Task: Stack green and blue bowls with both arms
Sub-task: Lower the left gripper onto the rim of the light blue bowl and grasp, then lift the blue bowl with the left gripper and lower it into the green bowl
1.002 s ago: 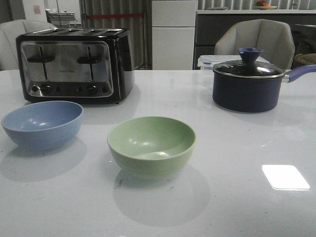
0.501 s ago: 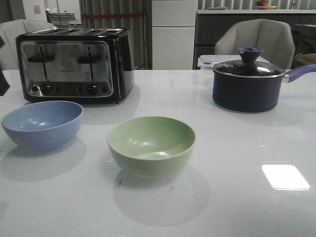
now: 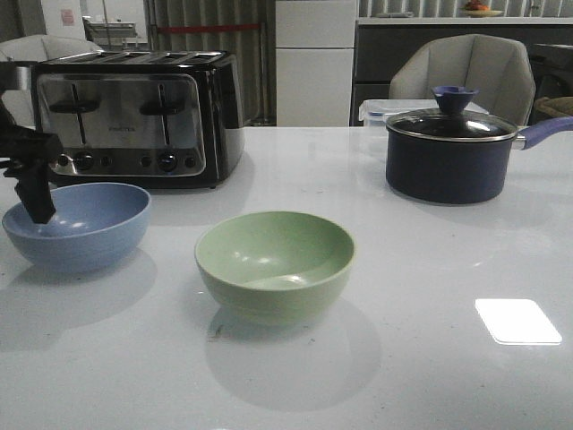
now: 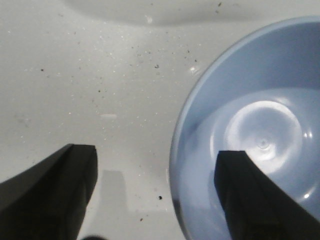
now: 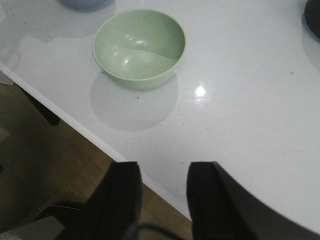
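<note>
The dusty blue bowl (image 3: 79,224) sits on the white table at the left, in front of the toaster. The sage green bowl (image 3: 275,264) sits near the table's middle. My left gripper (image 3: 38,208) is open and hangs over the blue bowl's left rim. In the left wrist view one finger (image 4: 250,195) is inside the blue bowl (image 4: 260,130) and the other (image 4: 55,185) is outside over the table. My right gripper (image 5: 162,172) is open and empty at the table's front edge, well short of the green bowl (image 5: 139,47); it is out of the front view.
A black and chrome toaster (image 3: 134,116) stands behind the blue bowl. A dark navy saucepan (image 3: 457,152) with a lid stands at the back right. A chair (image 3: 461,76) is behind the table. The table edge (image 5: 100,142) and wood floor lie under my right gripper.
My left gripper has come in from the left edge of the front view and dropped to the blue bowl's left rim. Both bowls have stayed put.
</note>
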Available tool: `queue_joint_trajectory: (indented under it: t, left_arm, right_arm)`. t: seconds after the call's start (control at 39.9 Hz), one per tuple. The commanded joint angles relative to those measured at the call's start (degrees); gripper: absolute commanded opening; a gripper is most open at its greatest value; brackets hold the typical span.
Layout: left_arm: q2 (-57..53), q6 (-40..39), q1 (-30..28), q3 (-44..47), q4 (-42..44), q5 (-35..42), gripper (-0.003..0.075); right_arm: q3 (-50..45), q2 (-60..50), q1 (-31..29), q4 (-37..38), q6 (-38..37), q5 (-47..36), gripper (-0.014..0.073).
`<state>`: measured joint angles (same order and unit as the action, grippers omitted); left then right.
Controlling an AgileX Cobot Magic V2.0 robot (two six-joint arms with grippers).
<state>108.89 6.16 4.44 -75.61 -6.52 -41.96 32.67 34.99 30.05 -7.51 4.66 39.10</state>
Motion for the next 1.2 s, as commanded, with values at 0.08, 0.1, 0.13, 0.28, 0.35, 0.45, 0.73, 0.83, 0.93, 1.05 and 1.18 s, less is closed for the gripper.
queue_joint_trajectory:
  t: [0.08,0.1,0.13,0.28,0.35,0.45,0.73,0.83,0.93,1.05,1.18]
  left_arm:
    - [-1.04,-0.55,0.01,-2.02,-3.73,3.75,0.0414]
    - [-1.04,-0.55,0.01,-2.02,-4.25,3.86,0.0385]
    - [-1.04,-0.55,0.01,-2.02,-4.41,4.10,0.0347]
    - [-1.04,-0.55,0.01,-2.02,-4.41,3.99,0.0172]
    - [-1.04,-0.55,0.01,-2.02,-4.41,3.63,0.0107]
    - [-2.02,-0.43,0.01,-2.10,-4.41,2.77,0.0098]
    - [-11.95,2.72,3.32,-4.22,-4.41,-2.65,0.0098]
    - [-15.31,3.52,5.89,-4.22,-4.96,-3.15,0.0098]
    - [-17.18,4.13,8.89,-4.22,-7.10,-4.54,0.0098]
    - [-17.64,7.15,13.18,-4.30,-11.52,-5.84,0.0098]
    - [-17.40,7.73,17.46,-4.30,-12.13,-4.26,0.0098]
  right_arm:
    - [1.66,-0.19,0.02,0.37,-0.06,-3.46,0.0363]
    - [1.66,-0.19,0.02,0.37,-0.06,-3.46,0.0363]
    - [1.66,-0.19,0.02,0.37,-0.06,-3.46,0.0363]
    - [1.66,-0.19,0.02,0.37,-0.06,-3.46,0.0363]
    - [1.66,-0.19,0.02,0.37,-0.06,-3.46,0.0363]
    - [1.66,-0.19,0.02,0.37,-0.06,-3.46,0.0363]
    - [1.66,-0.19,0.02,0.37,-0.06,-3.46,0.0363]
    - [1.66,-0.19,0.02,0.37,-0.06,-3.46,0.0363]
    - [1.66,-0.19,0.02,0.37,-0.06,-3.46,0.0363]
    - [1.66,-0.19,0.02,0.37,-0.06,-3.46,0.0363]
    - [1.66,-0.19,0.02,0.37,-0.06,-3.46,0.0363]
